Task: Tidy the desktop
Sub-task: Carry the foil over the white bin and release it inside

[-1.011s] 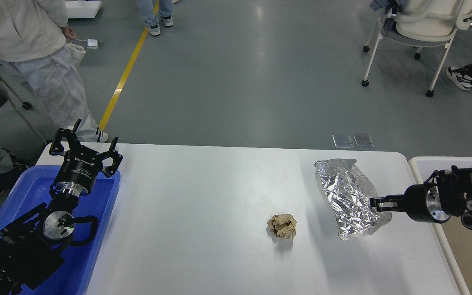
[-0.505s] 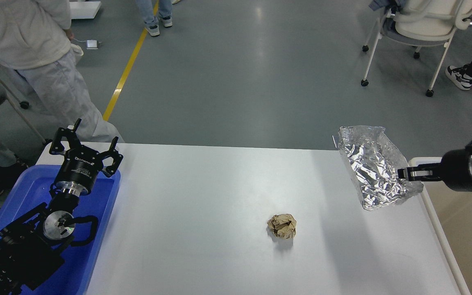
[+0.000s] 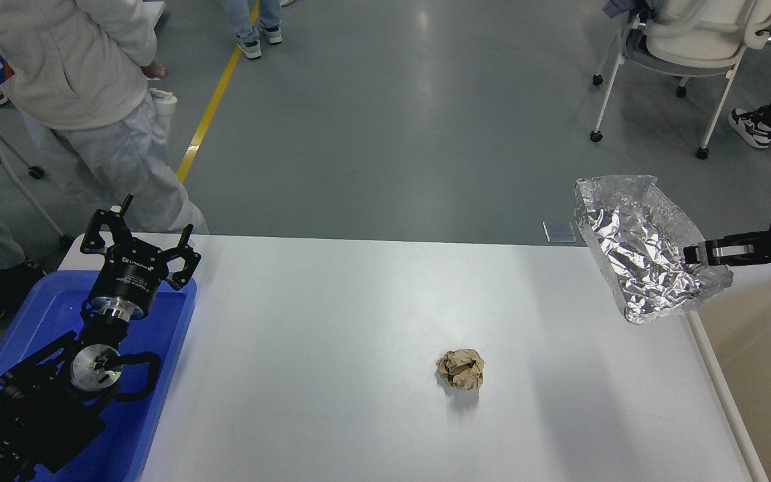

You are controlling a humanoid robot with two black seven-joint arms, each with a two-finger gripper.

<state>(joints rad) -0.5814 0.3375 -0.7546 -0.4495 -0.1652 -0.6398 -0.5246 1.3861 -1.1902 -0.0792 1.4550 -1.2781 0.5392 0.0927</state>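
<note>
Right gripper (image 3: pixel 695 255) enters from the right edge with its two fingers pinched on the near right edge of a crumpled sheet of foil (image 3: pixel 640 244). The foil hangs in the air from that pinch, spreading up and to the left of the fingertips; its lower end sits over the far right corner of the desktop (image 3: pixel 332 348), its upper end against the grey floor beyond. Directly below and to the right of these fingers lies the off-white bin (image 3: pixel 713 375) with a tan inside, its rim running alongside the desktop's right edge. Left gripper (image 3: pixel 138 231) points up and away, fingers spread wide with nothing between them; it hovers above the far end of the blue tray (image 3: pixel 171 375), which lies just beside the desktop's left edge. The desktop itself spans the space between the two grippers, white and plain. On it rests a ball of brown paper (image 3: pixel 461 369), well apart from both sets of fingers, nearer the right pair and lower in view than the foil. Beyond the left fingers a person in pale clothes (image 3: pixel 91 100) stands on the floor.
</note>
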